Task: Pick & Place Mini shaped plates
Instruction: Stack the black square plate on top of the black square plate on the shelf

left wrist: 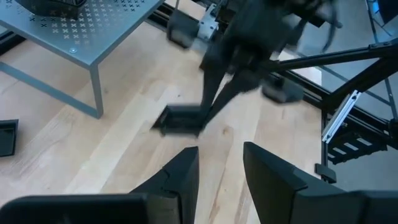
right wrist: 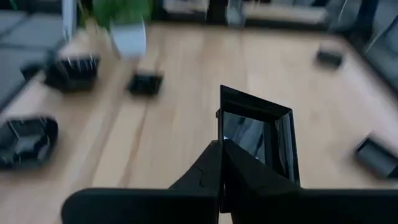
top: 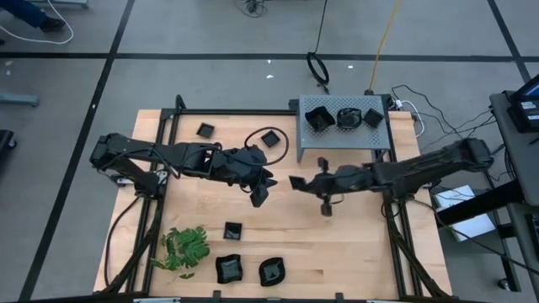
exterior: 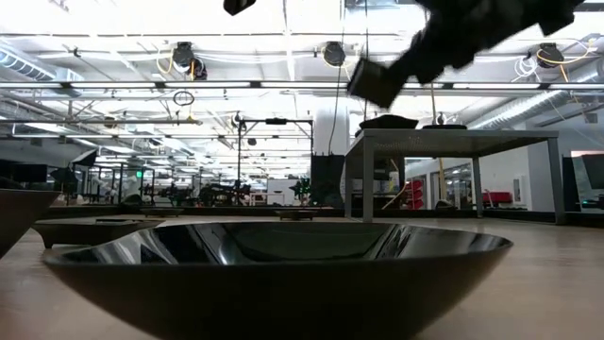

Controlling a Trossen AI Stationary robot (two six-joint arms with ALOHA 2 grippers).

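Observation:
My right gripper (right wrist: 222, 149) is over the table's middle (top: 300, 183), shut on a small square black plate (right wrist: 258, 134). In the low view this plate (exterior: 376, 83) hangs high above the wood. My left gripper (left wrist: 221, 165) is open and holds nothing; it hovers just left of that plate (top: 258, 195), which its wrist view shows ahead (left wrist: 180, 119). Three plates (top: 341, 118) rest on the grey perforated box (top: 337, 145). Several more lie flat on the table: two at the far side (top: 205, 130) (top: 270, 138), three near the front (top: 233, 230) (top: 228, 268) (top: 271, 271). My right gripper pinches the square plate by one side of its raised rim (right wrist: 225, 124), between the two shut fingers (right wrist: 208, 171). The plate is lifted clear of the table and stands tipped up on edge beyond the fingertips, with its glossy inside showing in the right wrist view.
A green leafy sprig (top: 185, 247) lies at the near left. A dark cable loop (top: 282, 143) circles one far plate. The black frame rails (top: 396, 227) run along the table's sides. Bare wood (top: 354, 244) shows at the near right. A large dish (exterior: 283, 269) fills the low view's foreground.

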